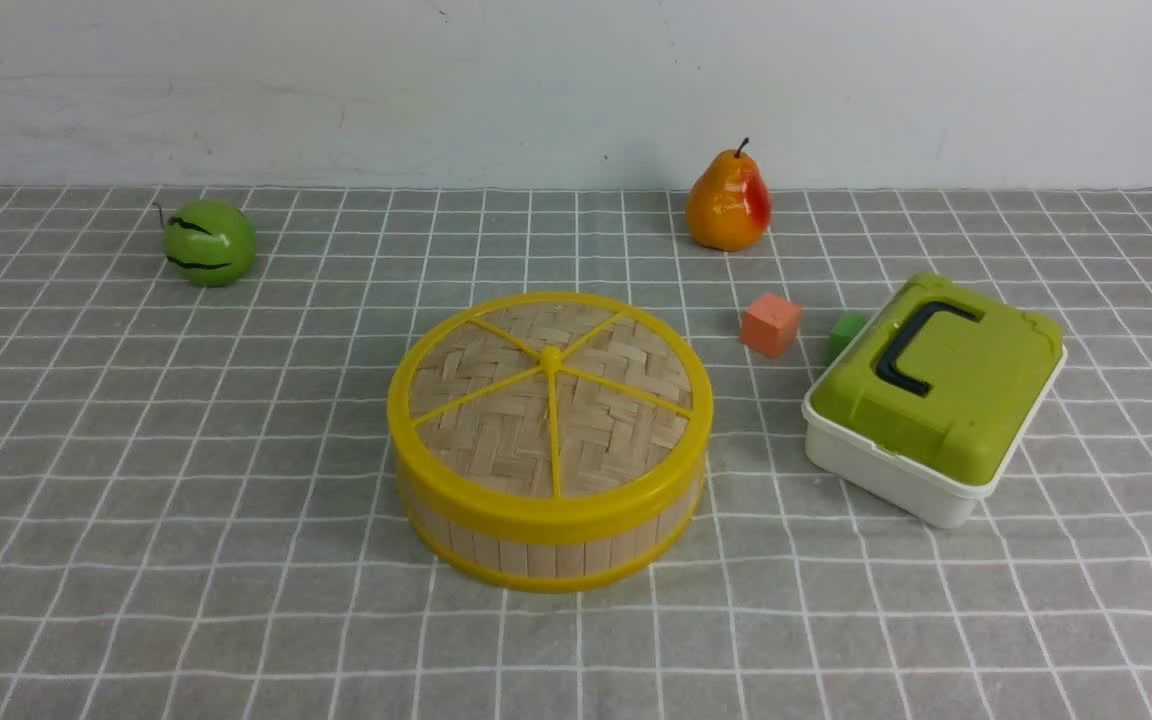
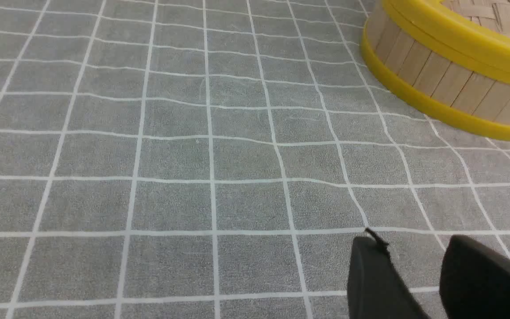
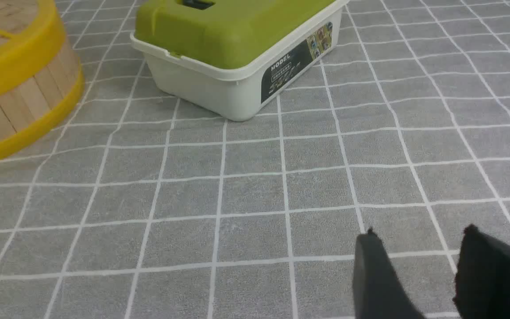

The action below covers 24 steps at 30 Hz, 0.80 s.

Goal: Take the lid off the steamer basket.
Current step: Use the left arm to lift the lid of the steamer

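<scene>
The lid (image 1: 549, 400), a woven bamboo disc with a yellow rim, spokes and hub, sits closed on the steamer basket (image 1: 546, 552) in the middle of the grey checked cloth. The basket's slat wall shows in the left wrist view (image 2: 450, 84) and in the right wrist view (image 3: 20, 93). Neither arm shows in the front view. My left gripper (image 2: 414, 241) is open and empty over bare cloth, well short of the basket. My right gripper (image 3: 419, 232) is open and empty over bare cloth, apart from the basket and the box.
A white box with a green lid and dark handle (image 1: 936, 395) stands right of the basket, also in the right wrist view (image 3: 237, 44). An orange cube (image 1: 770, 324) and a green cube (image 1: 844, 334) lie behind it. A pear (image 1: 728, 202) and a green ball (image 1: 208, 242) stand at the back.
</scene>
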Available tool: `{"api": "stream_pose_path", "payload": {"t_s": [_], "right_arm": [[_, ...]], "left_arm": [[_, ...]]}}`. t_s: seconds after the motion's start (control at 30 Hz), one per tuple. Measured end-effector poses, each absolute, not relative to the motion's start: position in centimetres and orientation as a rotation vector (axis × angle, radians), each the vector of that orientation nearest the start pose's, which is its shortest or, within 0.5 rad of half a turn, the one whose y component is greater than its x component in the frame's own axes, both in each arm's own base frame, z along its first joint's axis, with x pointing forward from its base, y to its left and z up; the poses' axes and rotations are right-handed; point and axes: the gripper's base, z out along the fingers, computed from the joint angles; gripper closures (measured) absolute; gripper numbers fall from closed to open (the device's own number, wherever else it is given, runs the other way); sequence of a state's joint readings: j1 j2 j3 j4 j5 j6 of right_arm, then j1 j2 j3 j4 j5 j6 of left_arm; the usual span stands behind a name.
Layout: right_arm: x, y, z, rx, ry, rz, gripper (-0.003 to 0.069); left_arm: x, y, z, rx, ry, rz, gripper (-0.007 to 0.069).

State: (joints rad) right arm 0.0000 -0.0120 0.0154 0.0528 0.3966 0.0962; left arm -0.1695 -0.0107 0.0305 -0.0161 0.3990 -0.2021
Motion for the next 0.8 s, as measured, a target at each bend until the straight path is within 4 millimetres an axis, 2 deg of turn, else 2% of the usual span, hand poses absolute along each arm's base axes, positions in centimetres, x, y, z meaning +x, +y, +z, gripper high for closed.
{"api": "stream_pose_path", "payload": {"t_s": [0.8], "right_arm": [[5.17, 0.19, 17.31, 0.122, 1.881, 0.118, 0.0418]], "left_arm": [[5.11, -0.93, 16.77, -0.041, 1.911, -0.268, 0.0388]]}}
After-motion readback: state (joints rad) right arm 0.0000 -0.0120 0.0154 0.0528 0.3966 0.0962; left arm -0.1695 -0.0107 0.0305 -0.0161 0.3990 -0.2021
